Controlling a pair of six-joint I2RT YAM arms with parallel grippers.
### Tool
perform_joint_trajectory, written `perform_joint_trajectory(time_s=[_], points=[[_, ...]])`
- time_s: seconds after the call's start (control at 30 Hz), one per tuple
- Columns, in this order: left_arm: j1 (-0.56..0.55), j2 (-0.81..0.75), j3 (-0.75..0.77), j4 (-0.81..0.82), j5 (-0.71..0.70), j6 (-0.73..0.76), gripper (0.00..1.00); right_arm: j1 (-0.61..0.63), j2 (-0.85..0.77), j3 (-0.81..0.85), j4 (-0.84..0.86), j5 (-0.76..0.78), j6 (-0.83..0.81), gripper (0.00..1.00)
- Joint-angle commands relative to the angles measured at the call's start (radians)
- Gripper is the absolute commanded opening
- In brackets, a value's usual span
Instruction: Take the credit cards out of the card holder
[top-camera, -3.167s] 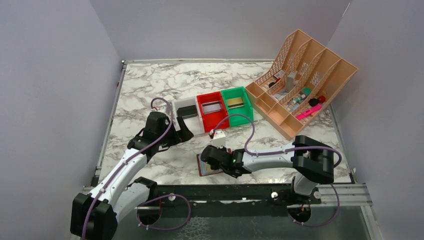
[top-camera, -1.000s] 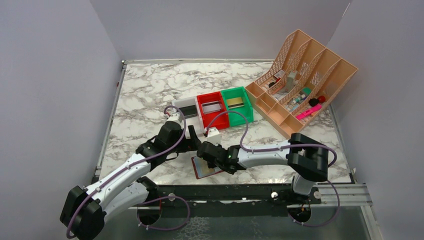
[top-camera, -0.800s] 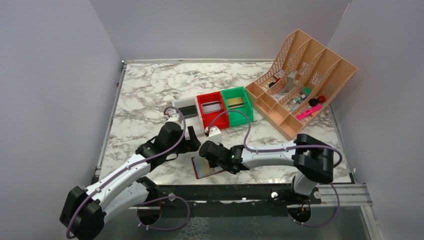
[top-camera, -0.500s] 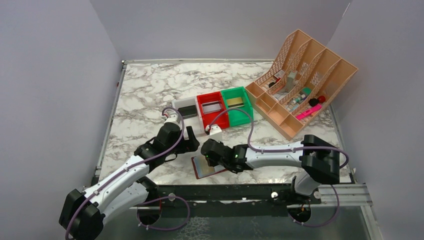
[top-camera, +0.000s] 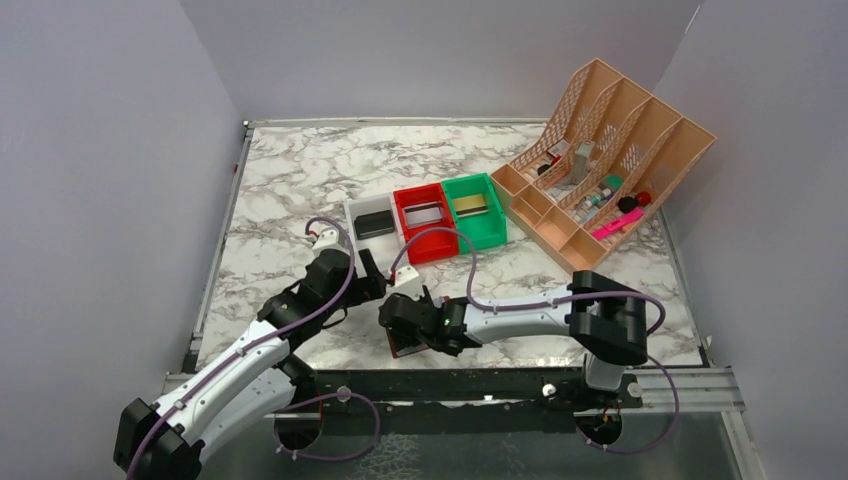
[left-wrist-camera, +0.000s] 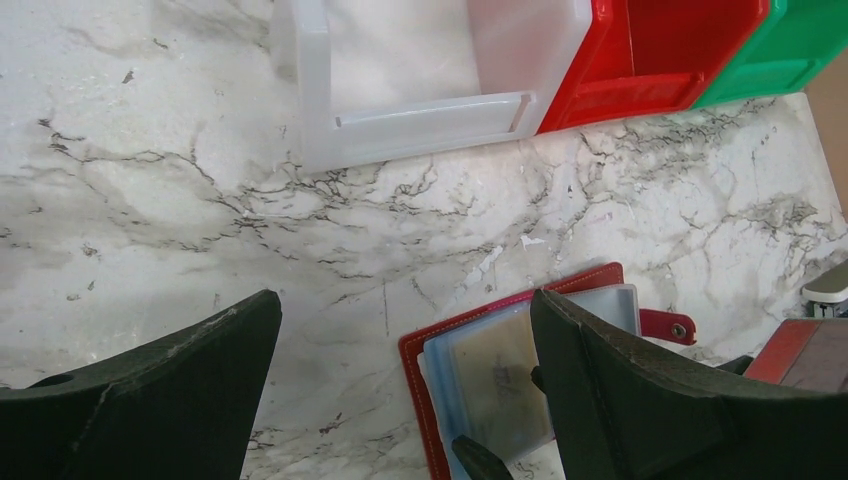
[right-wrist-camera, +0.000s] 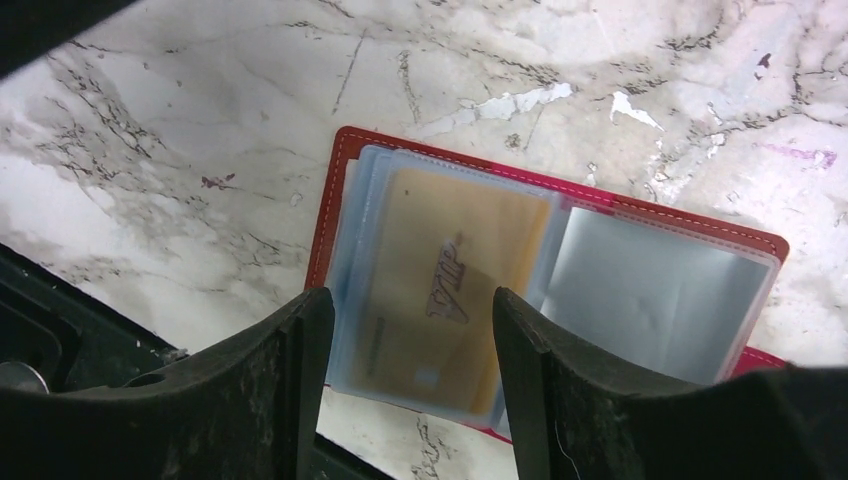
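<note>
As holder lies open on counter, right tool hangs over gold card, jaws apart — left tool wide, empty.

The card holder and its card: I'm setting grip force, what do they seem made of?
Card holder: red cover looks like matte leather or imitation, with pale edge stitching; pockets look like cloudy clear plastic. Gold card: probably plastic, seen only through its pocket.

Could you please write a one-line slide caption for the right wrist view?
Open right gripper over the open card holder, a gold card visible inside.
</note>
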Motion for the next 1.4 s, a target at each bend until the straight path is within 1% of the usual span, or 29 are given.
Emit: perform_joint_trajectory(time_s=[0.0,0.1,0.17,0.2,0.33,0.53,0.73,0.83,1.03,1.17,1.23,1.37], points=[[-0.004,-0.012,0.000,-0.020,-0.046,-0.009,0.99,0.022,0.061,0.057,-0.103,0.062,0.038,0.65],[-0.004,-0.002,0.002,-0.021,-0.044,-0.007,0.99,0.023,0.079,0.035,-0.097,0.062,0.067,0.64],[-0.004,0.001,0.004,-0.021,-0.041,-0.007,0.99,0.022,0.075,0.011,-0.088,0.061,0.088,0.61],[-0.005,0.001,0.006,-0.020,-0.040,-0.007,0.99,0.022,0.069,-0.003,-0.075,0.057,0.093,0.59],[-0.004,-0.003,0.004,-0.021,-0.035,-0.007,0.99,0.022,0.057,-0.031,-0.035,0.040,0.090,0.40],[-0.005,0.004,0.006,-0.019,-0.028,-0.009,0.99,0.022,0.070,-0.028,-0.030,0.033,0.084,0.21],[-0.004,0.012,0.003,-0.020,-0.021,-0.010,0.99,0.022,0.058,-0.020,-0.020,0.035,0.074,0.10],[-0.004,0.023,-0.001,-0.021,-0.028,-0.016,0.99,0.022,0.048,-0.017,-0.005,0.034,0.067,0.02],[-0.004,0.096,0.022,-0.047,-0.033,-0.039,0.99,0.022,0.026,-0.024,0.036,0.013,0.066,0.01],[-0.003,0.178,0.069,-0.068,0.009,-0.074,0.99,0.022,0.043,-0.012,0.013,0.011,0.075,0.01],[-0.003,0.195,0.080,-0.070,0.026,-0.081,0.99,0.021,0.055,0.001,0.000,0.013,0.078,0.01],[-0.003,0.202,0.081,-0.066,-0.003,-0.096,0.99,0.021,0.065,0.020,-0.009,0.022,0.083,0.01]])
